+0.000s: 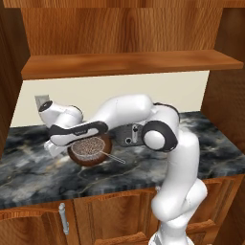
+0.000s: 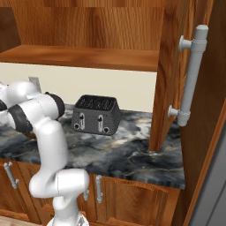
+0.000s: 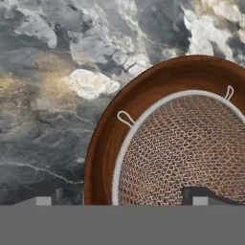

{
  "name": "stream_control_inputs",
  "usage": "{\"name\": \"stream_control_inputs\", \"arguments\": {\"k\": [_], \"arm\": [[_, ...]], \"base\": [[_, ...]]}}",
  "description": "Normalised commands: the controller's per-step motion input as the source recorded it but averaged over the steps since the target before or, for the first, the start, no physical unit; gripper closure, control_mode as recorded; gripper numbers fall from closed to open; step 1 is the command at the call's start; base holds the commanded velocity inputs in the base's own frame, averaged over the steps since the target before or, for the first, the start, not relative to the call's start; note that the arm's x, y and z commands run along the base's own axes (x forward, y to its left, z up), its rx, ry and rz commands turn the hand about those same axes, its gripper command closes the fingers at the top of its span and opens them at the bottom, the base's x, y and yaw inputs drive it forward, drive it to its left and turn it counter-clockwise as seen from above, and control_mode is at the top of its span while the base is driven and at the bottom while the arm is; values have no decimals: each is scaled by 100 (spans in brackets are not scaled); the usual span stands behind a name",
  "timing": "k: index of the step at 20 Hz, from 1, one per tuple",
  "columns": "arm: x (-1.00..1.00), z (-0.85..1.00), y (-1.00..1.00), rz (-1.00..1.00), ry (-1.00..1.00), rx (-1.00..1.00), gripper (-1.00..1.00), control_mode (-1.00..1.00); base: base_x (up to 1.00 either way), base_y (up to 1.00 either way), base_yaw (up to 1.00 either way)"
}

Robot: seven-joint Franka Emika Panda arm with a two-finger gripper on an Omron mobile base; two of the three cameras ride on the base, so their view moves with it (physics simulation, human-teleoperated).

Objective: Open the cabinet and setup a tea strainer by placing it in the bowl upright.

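strainer point(image 3: 191, 153) sits open side up inside the bowl point(image 3: 107, 143), right under the gripper point(image 3: 124, 198), its rim ringed by the bowl's wall, so it stays upright. nothing lies between the parted fingertips. cabinet point(image 2: 176, 75) door stands open.

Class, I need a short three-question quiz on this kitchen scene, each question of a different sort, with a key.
1. True or false: the tea strainer sits inside the bowl.
2. Which appliance stands on the counter? A kettle, B toaster, C blender.
3. Fill in: the strainer's thin wire handle sticks out over the bowl's ____.

Key: 1 true. 2 B. 3 rim.
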Motion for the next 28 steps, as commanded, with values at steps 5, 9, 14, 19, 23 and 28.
{"name": "stream_control_inputs", "arguments": {"k": [5,9,14,19,23,28], "arm": [[-37,44,-42,-2,-10,16,-100,-100],[-90,9,-86,-10,-22,32,-100,-100],[-82,0,-100,-11,-23,41,-100,-100],[-44,50,-100,-13,-6,43,-100,-100],[-16,86,-100,-11,0,28,-100,-100],[1,40,-100,1,4,7,-100,-100]], "base": [[0,0,0],[0,0,0],[0,0,0],[0,0,0],[0,0,0],[0,0,0]]}}
